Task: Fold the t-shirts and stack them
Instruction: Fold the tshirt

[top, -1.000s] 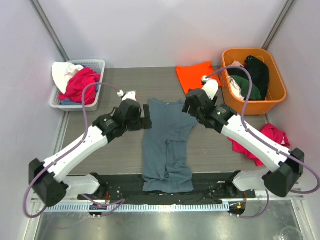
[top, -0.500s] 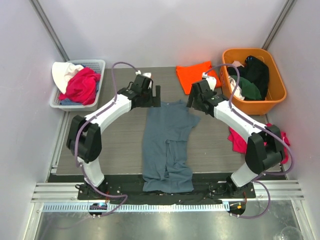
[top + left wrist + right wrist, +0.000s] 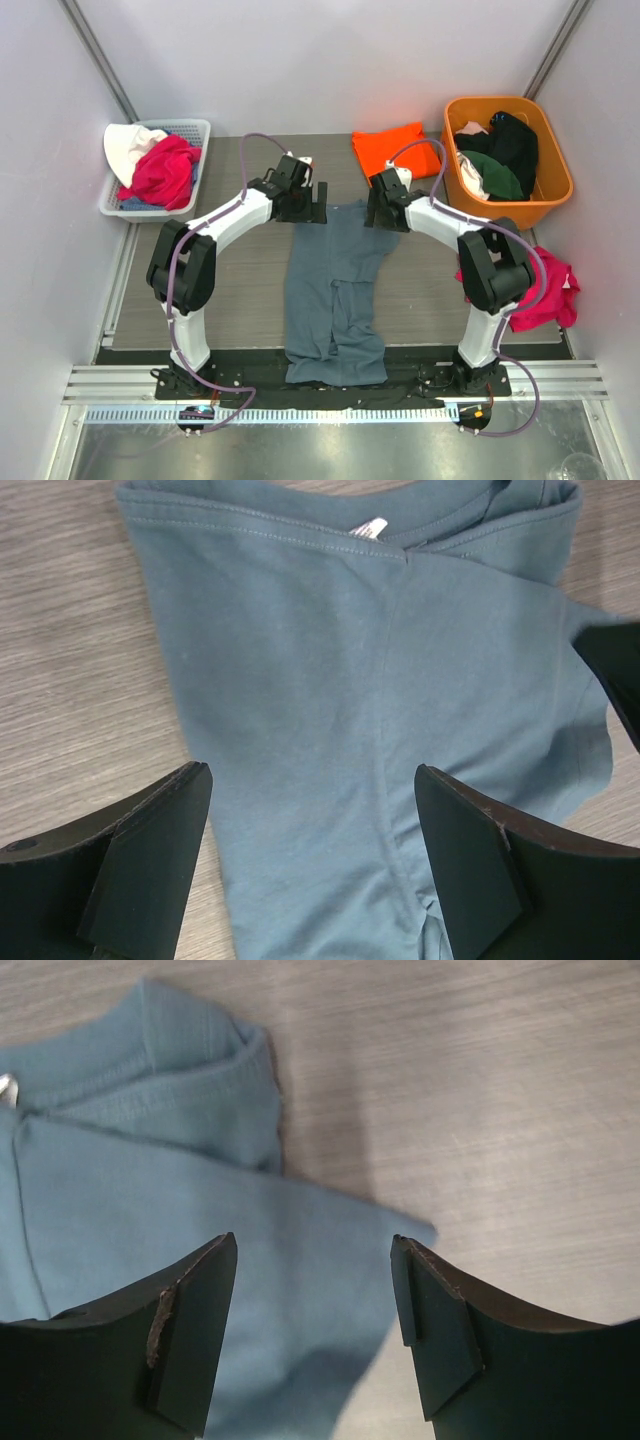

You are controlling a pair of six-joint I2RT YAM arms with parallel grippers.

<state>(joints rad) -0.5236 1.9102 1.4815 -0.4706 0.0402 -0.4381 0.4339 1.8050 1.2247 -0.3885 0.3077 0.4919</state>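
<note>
Top external view: slate blue-grey t-shirt [image 3: 335, 290] lies lengthwise down the middle of the table [image 3: 240, 290]. Its collar end is at 12 o'clock and its hem drapes over the near edge at 6 o'clock. The sides are folded in, so it reads as a narrow strip, with one sleeve flap sticking out toward 3 o'clock.

The orange t-shirt [image 3: 393, 150] lies flat at 1 o'clock from the blue-grey one, apart from it and just beside the orange tub [image 3: 556, 190]. A grey basket [image 3: 190, 130] of clothes sits at 10 o'clock, and a pink garment [image 3: 545, 290] lies at 3 o'clock.

Both arms reach to the collar end.

- **Left gripper** [image 3: 312, 203]: at the collar's 9 o'clock corner. Left wrist view shows the jaws spread wide with nothing between them. One finger is over bare table and the other over cloth, with the white neck label [image 3: 368, 527] ahead at 12 o'clock.
- **Right gripper** [image 3: 375, 208]: at the 3 o'clock corner. Right wrist view shows the jaws less wide and empty, straddling the sleeve edge.

Contact with the fabric cannot be told for the right gripper; the left is clear of it.
</note>
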